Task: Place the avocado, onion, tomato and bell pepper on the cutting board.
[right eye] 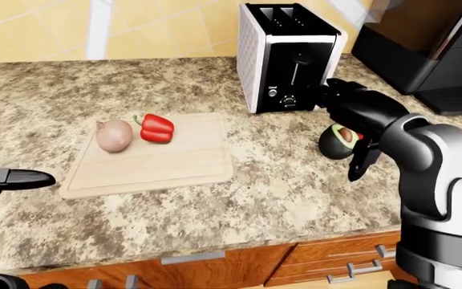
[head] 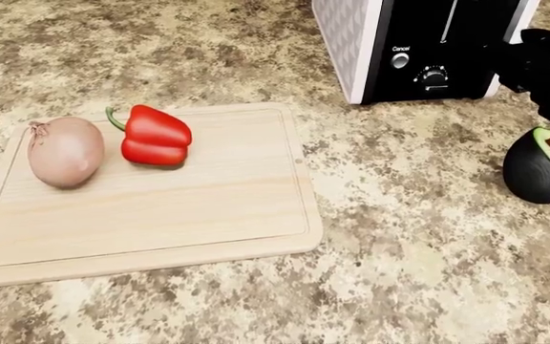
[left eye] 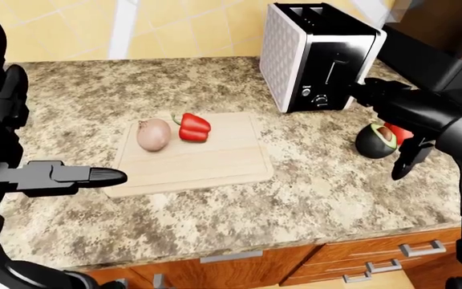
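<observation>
The wooden cutting board [head: 179, 208] lies on the speckled counter. On its left part rest a brown onion [head: 65, 152] and a red bell pepper [head: 156, 136], side by side. A halved avocado [head: 540, 166] stands on the counter far to the right, off the board. A red sliver of tomato [left eye: 400, 133] shows just behind it, mostly hidden. My right hand [left eye: 379, 132] is open, its fingers arched over the avocado and its thumb hanging below it, not closed. My left hand [left eye: 51, 120] is open, left of the board.
A black and white toaster [head: 419, 43] stands just above the avocado, close to my right hand's fingers. A dark coffee machine [right eye: 439, 54] is at the far right. The counter's near edge runs above wooden drawers [left eye: 376, 265].
</observation>
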Motion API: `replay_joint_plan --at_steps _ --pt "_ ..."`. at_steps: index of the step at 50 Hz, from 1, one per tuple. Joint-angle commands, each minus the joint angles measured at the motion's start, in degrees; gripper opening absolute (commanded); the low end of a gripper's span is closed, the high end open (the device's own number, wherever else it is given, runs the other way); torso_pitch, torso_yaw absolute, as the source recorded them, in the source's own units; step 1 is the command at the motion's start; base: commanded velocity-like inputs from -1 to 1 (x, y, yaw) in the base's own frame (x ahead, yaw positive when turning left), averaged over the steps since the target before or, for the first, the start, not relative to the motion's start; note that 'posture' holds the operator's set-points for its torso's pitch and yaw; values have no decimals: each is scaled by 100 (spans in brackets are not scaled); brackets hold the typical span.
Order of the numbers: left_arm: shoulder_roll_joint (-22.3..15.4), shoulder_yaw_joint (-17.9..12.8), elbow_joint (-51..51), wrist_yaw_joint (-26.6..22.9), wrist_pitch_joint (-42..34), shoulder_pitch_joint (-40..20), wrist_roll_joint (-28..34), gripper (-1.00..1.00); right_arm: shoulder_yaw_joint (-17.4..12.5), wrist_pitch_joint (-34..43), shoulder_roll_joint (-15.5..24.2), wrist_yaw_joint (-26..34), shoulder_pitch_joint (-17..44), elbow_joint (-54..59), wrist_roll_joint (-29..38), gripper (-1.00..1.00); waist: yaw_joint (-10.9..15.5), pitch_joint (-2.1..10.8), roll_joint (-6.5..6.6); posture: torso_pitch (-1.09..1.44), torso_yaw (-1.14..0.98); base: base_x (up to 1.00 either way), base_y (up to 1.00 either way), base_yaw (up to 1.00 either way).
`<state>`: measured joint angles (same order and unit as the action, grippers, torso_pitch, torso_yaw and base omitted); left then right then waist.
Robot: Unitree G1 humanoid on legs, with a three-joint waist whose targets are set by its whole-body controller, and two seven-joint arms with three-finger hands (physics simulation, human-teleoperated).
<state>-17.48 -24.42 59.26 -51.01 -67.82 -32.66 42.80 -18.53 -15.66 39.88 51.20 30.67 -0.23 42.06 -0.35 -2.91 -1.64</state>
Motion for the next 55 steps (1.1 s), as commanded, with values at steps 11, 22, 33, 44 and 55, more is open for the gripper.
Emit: replay_joint_plan --at_steps 11,22,33,44,55 --pt "-94 30 74 141 79 -87 -92 100 -23 -94 177 -359 329 377 163 86 2 125 -5 0 0 0 0 0" --pt "-35 -87 74 86 176 -30 -107 100 -10 -159 176 -475 288 553 231 55 8 131 -7 0 0 0 0 0" --pt "-34 -119 74 -2 204 -54 -17 100 -2 -207 152 -513 231 632 304 40 12 136 -9 0 0 0 0 0" --pt "-172 6 74 39 59 -142 2 100 -13 -239 149 -502 192 642 309 18 9 136 -9 0 0 0 0 0" --pt "-102 -23 74 72 161 -64 -24 100 -3 -259 83 -530 114 642 361 0 7 132 -12 0 0 0 0 0"
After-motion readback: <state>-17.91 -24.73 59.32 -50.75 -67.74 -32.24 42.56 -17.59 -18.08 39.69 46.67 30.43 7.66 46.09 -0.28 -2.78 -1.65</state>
